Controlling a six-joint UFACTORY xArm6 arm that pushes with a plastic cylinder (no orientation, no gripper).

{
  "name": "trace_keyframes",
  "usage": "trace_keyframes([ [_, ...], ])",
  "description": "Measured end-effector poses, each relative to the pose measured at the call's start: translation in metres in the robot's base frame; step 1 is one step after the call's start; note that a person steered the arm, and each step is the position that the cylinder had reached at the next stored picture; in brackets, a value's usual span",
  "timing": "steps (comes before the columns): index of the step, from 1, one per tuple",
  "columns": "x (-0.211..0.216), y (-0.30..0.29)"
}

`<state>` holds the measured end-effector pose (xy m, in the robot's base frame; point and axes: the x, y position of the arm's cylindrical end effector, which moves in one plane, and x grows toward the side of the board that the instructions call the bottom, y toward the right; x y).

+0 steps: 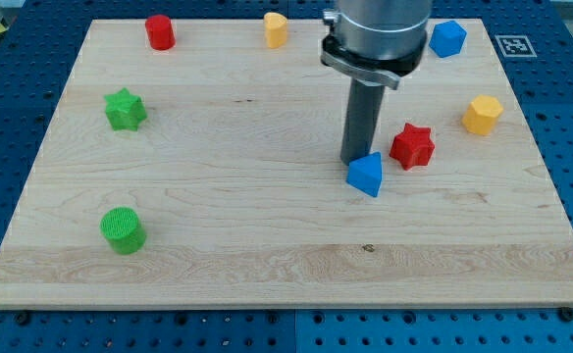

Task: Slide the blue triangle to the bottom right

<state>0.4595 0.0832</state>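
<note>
The blue triangle (366, 175) lies on the wooden board (267, 245), right of the middle. My tip (355, 161) rests at the triangle's upper left edge, touching or almost touching it. The rod rises from there to the arm's grey body at the view's top. A red star (412, 145) sits just to the upper right of the triangle, close to it.
A blue block (447, 38) and a yellow block (482, 114) lie at the upper right. A yellow block (276, 29) and a red cylinder (160, 31) lie along the top. A green star (125, 109) and a green cylinder (123, 230) lie at the left.
</note>
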Motion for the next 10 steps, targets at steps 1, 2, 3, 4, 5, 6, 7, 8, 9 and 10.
trace_keyframes([
  [1,0.004,0.023],
  [2,0.012,0.009],
  [3,0.012,-0.009],
  [4,0.018,-0.026],
  [5,0.027,-0.023],
  [6,0.035,0.01],
  [7,0.055,0.026],
  [8,0.066,0.042],
  [9,0.067,0.075],
  [10,0.072,0.102],
])
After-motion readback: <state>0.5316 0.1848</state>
